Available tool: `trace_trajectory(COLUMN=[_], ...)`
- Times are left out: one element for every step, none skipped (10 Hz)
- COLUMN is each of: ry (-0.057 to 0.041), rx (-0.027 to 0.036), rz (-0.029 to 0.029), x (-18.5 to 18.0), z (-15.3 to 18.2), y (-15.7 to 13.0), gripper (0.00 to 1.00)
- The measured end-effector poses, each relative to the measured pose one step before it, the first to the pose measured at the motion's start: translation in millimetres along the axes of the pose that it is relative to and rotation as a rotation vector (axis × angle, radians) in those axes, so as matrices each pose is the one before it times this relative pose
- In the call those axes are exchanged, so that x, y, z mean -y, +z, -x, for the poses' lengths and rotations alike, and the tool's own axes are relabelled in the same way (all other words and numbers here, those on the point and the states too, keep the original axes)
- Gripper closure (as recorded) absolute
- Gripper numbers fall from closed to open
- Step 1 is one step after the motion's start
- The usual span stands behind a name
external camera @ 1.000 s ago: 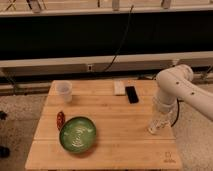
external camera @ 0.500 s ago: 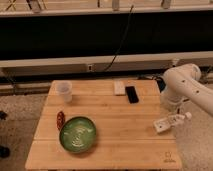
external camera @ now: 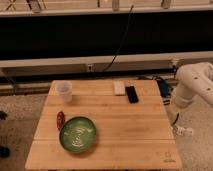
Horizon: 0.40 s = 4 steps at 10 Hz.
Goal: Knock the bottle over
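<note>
Wooden desk (external camera: 120, 127) stands on a speckled floor in front of a dark wall with a pale rail and a hanging cable. Landmark for all positions: the green bowl (external camera: 77, 133), near the desk's front-left. Behind and left of the bowl stands a translucent cup (external camera: 64, 90); a small red item (external camera: 60, 119) lies just left of the bowl; a white card (external camera: 118, 88) and a black phone (external camera: 131, 94) lie side by side, behind and right of the bowl. One second ago the bottle (external camera: 183, 131) stood upright near the desk's right edge with the arm bearing on it; half a second ago it was tipped at that edge. Now it lies on its side, far right of the bowl, past the desk's right edge and apparently on the floor. The arm (external camera: 192, 85) has withdrawn to the right, clear of the desk. The tool (external camera: 175, 119) is judged to hang at the arm's lower end, just above the bottle; whether it is spread or pressed together cannot be determined. Assessment: the bottle is no longer upright, so the knock-over is judged complete. No further contact appears necessary.
</note>
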Motion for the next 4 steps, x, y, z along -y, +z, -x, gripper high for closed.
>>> trace_trajectory(ry=[0.00547, -0.02068, -0.00765, -0.00964], rx=[-0.00108, -0.00082, -0.00297, -0.00190], rz=[0.00135, 0.00456, -0.00093, -0.00312], x=[-2.43, -3.34, 0.29, 2.56], z=[-5.19, -1.23, 1.70, 5.96], y=[1.02, 2.28, 1.77, 1.23], gripper=[0.87, 0.73, 0.65, 0.57])
